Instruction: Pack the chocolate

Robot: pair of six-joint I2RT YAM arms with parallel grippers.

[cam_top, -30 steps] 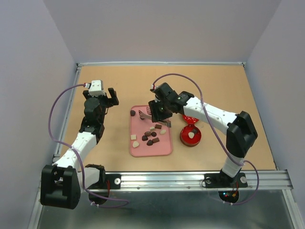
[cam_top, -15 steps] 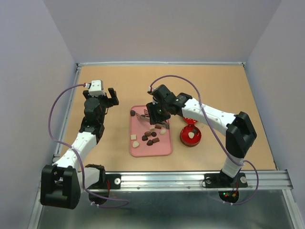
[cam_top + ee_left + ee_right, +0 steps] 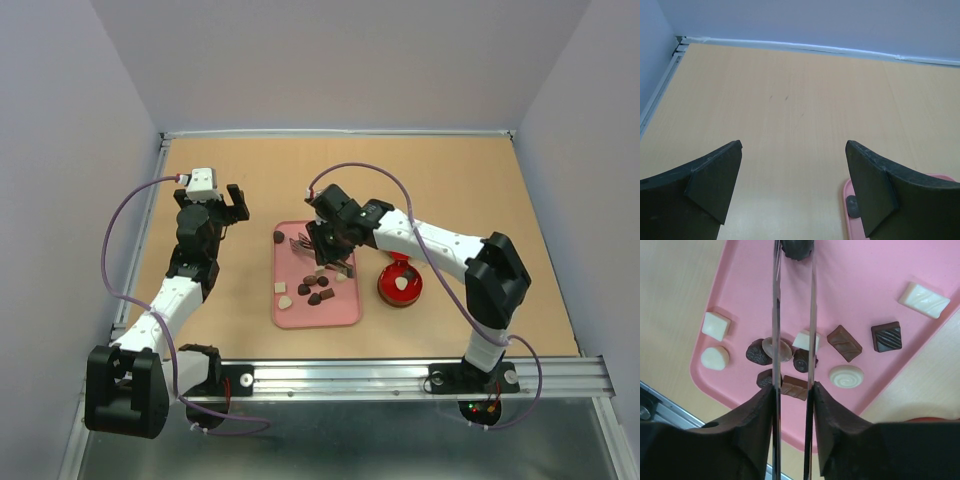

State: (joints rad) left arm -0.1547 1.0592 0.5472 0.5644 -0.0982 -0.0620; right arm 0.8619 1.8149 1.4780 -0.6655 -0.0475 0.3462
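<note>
Right arm [image 3: 430, 235] swung left over far half of pink tray [image 3: 850, 290]. My right gripper [image 3: 793, 392] ended further left and slightly nearer than second before. Elbow [image 3: 495, 272] followed, shifting left and a little toward table's near edge. Loop of purple cable [image 3: 350, 168] above arm slid left with it. I closed in somewhat on tongs [image 3: 775, 315], narrowing gap between blades. Blade tips ended on either side of one dark chocolate [image 3: 797, 247] lying on tray.

Brown, cream chocolates [image 3: 845, 342], seemingly loose, on tray [image 3: 865, 280]
</note>
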